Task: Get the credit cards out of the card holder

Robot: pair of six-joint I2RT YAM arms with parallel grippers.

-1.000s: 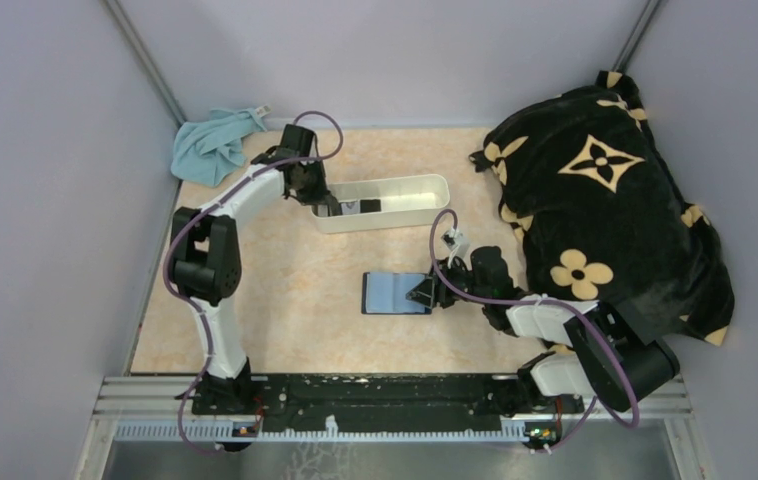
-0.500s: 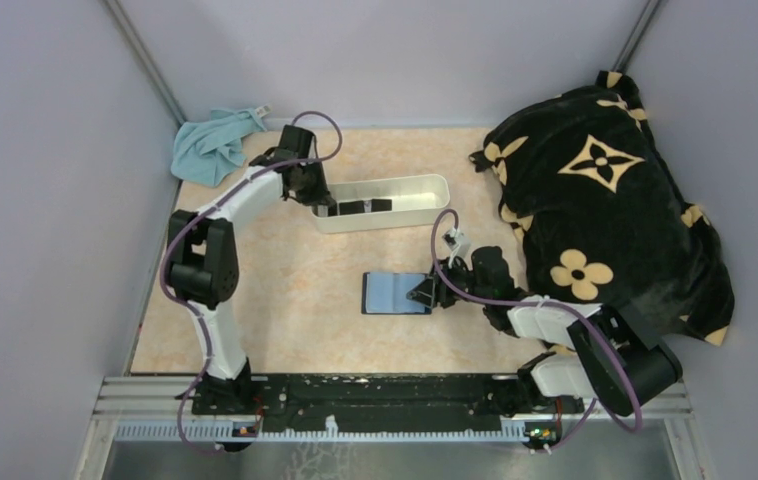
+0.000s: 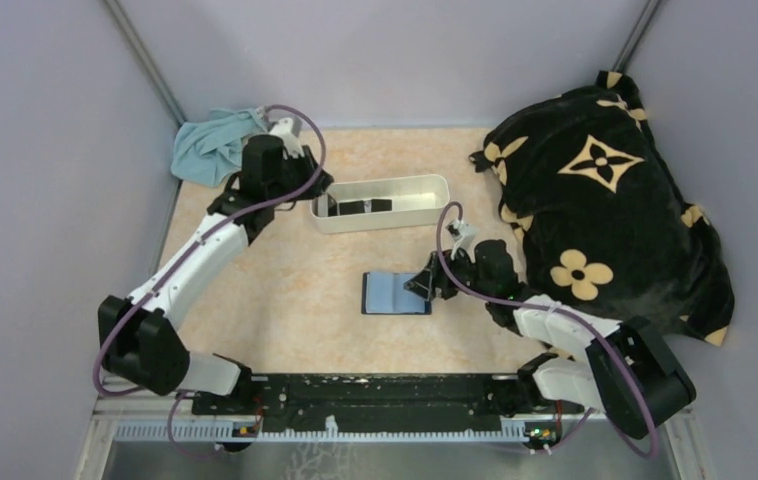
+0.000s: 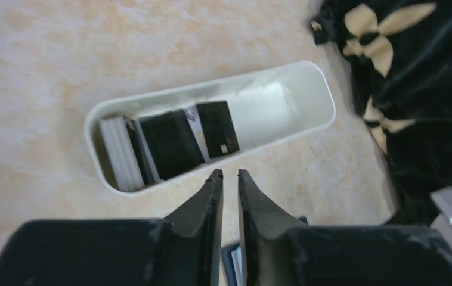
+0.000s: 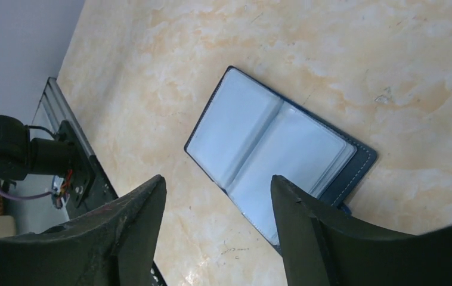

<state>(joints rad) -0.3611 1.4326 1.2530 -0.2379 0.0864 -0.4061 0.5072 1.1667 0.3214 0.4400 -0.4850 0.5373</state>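
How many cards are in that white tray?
At least 5 visible: a pale card at the tray's left end, two black cards beside it, a silvery-white card, then a gold-marked card. Overlaps may hide more.

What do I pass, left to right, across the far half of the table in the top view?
crumpled light blue cloth → long white oblong plastic tray → black blanket with gold flower pattern

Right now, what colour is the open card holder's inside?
Pale blue inside the small navy folding card holder, clearest from the right wrist view.
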